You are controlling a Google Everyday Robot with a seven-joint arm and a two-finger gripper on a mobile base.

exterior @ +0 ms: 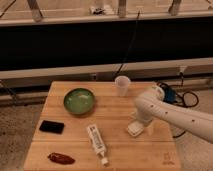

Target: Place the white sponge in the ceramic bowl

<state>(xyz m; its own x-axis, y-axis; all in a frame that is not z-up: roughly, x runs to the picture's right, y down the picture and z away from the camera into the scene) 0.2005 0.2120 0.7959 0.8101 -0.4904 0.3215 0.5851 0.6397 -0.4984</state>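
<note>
The light wooden table (75, 149) carries everything. A white robot arm (175, 116) reaches in from the right, and its gripper (139, 122) is down at the small off-white sponge block (133, 130), which lies on the table's right part. Whether it grasps the sponge or is released, I cannot tell. The round glossy green ceramic bowl (79, 101) sits well apart to the left. A long white printed tube (96, 141) lies at the front.

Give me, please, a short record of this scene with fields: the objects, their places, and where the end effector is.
surface: light wooden table
target: round green-glazed ceramic bowl, left of centre, nothing inside
object to move: small off-white rectangular sponge, on the table's right part, outside the bowl
end effector: low over the sponge, on the white arm from the right
others: translucent white cup behind the sponge; long white printed tube; flat black rectangular device; dark red pepper
</note>
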